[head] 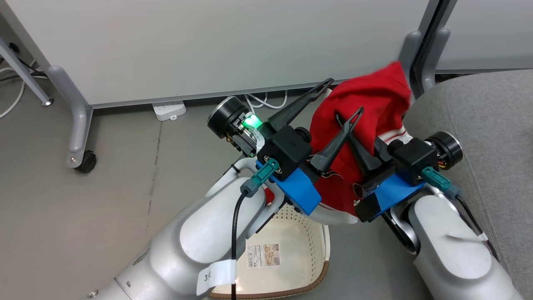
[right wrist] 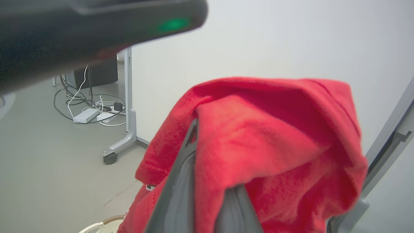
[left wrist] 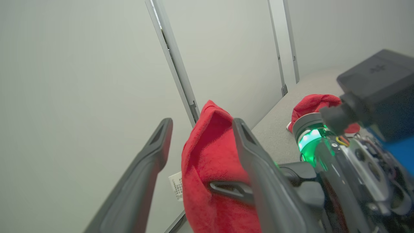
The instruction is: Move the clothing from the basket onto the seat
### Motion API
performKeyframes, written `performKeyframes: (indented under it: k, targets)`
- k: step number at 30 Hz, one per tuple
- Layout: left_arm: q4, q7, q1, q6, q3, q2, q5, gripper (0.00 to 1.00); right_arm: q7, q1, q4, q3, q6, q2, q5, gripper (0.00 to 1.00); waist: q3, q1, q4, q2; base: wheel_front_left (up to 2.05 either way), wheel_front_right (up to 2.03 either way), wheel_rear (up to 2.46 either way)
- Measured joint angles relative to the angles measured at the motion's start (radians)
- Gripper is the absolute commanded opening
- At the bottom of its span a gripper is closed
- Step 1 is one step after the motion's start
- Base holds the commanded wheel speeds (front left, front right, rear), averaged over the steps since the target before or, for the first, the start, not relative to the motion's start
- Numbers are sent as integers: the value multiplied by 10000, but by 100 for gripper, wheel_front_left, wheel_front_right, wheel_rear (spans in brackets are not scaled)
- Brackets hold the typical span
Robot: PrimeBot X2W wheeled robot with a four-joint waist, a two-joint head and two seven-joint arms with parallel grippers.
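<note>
A red garment (head: 370, 100) of the clothing hangs in the air over the basket (head: 316, 283), draped over my right gripper (head: 340, 121), which is shut on it. In the right wrist view the cloth (right wrist: 265, 136) partly covers the fingers (right wrist: 181, 187). My left gripper (head: 344, 96) stands open right beside it, its fingers (left wrist: 155, 152) spread on either side of the fabric (left wrist: 210, 152) without pinching it. A second red garment (left wrist: 312, 103) lies on the seat (left wrist: 278, 136). The grey seat (head: 479, 125) is at the right of the head view.
White partition panels on grey legs stand behind, one with a caster (head: 85, 162). A power strip (head: 168, 110) and cables lie at their foot. The basket's bottom carries a label sticker (head: 264, 255). The grey floor (head: 104, 208) lies open to the left.
</note>
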Motion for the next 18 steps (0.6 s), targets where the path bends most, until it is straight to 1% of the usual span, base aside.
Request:
performKeyframes:
  k: [9,18]
  targets:
    - [-12,0,-21,115,-12,86,0,100,0,-12,-196,-194,0,-25,23,0,274,0,-219,0,0,0,0]
    - [-75,109,-169,130,-153,205,13,100,0,-36,-474,-635,0,-31,19,0,682,0,-828,0,0,0,0]
